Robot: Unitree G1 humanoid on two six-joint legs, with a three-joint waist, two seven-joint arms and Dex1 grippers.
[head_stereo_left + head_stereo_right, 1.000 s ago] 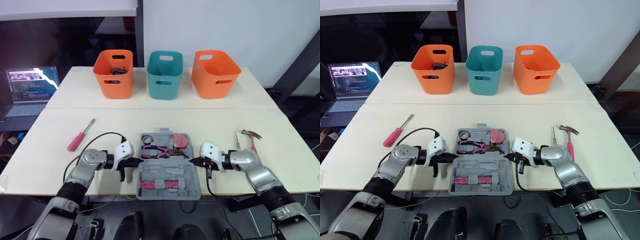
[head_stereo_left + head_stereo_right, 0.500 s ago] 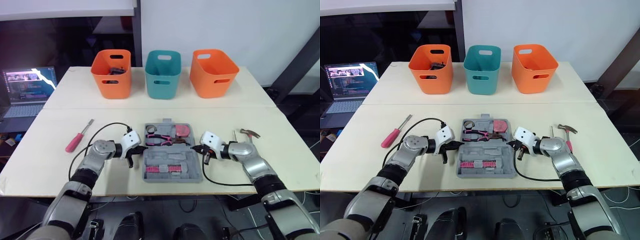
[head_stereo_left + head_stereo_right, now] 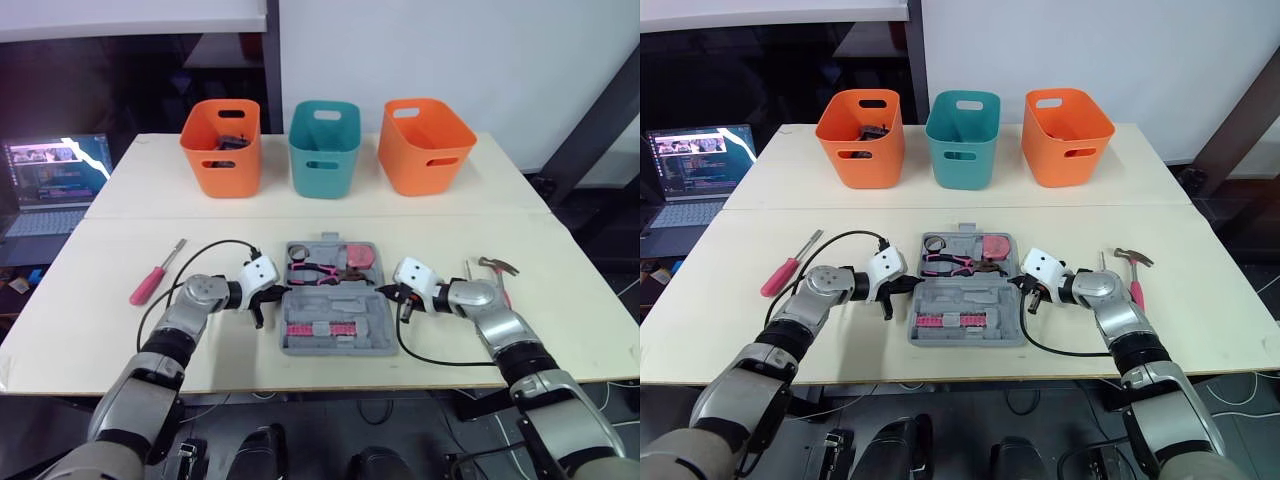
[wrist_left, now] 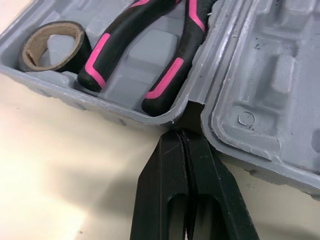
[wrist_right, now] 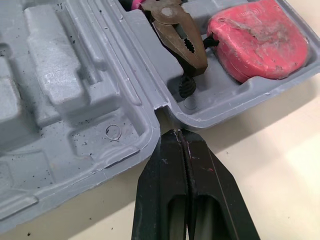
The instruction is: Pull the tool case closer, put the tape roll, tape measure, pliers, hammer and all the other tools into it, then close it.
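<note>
Left gripper [image 4: 184, 136], right gripper [image 5: 176, 133]: fingers [image 4: 162, 172] together.

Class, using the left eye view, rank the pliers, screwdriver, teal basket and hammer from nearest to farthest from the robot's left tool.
1. Pliers, in the case right beside the left tool.
2. Screwdriver, out to the robot's left.
3. Teal basket, at the table's back.
4. Hammer, far right.

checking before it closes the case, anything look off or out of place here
Nothing spilled or broken. The pink screwdriver left of the tool case and the hammer to its right lie outside it on the table. Inside, the pliers have brown, rusty-looking jaws and the tape measure is smudged.
</note>
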